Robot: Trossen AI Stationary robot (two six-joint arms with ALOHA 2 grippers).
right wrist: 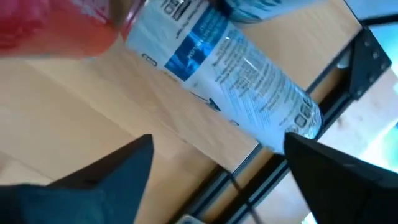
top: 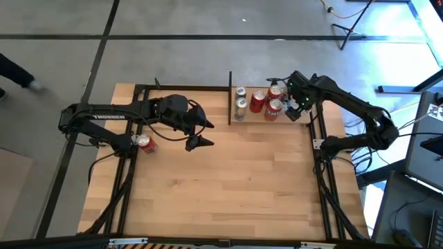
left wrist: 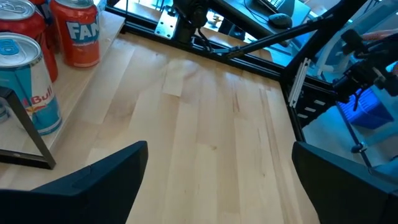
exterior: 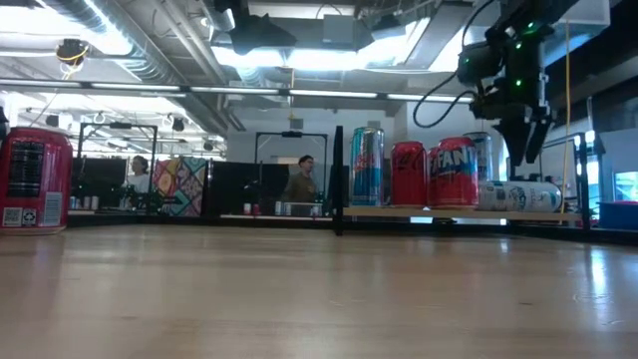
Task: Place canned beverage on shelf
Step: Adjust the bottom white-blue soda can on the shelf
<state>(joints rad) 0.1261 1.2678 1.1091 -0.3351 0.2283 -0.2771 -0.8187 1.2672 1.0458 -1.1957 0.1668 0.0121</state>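
While the right tool [top: 299, 111] is hovering over the shelf [exterior: 439, 212] at the desk's [top: 228, 180] far right corner, you are looking at fingers spread wide and gripping nothing. A silver-and-blue can [exterior: 518, 195] is lying on its side on the shelf board, right beneath that tool. Judging by this, the step in hand is either righting it or leaving it; if righting, you are wanting to close across its body squarely, clear of the black edge post. To its left, the upright cans [exterior: 411, 173] are standing close together, so keep the approach clear of them. The left tool [top: 196, 133] is waiting wide open over mid-desk, and one red can [top: 145, 143] is sitting near the left arm's base, not yet shelved.
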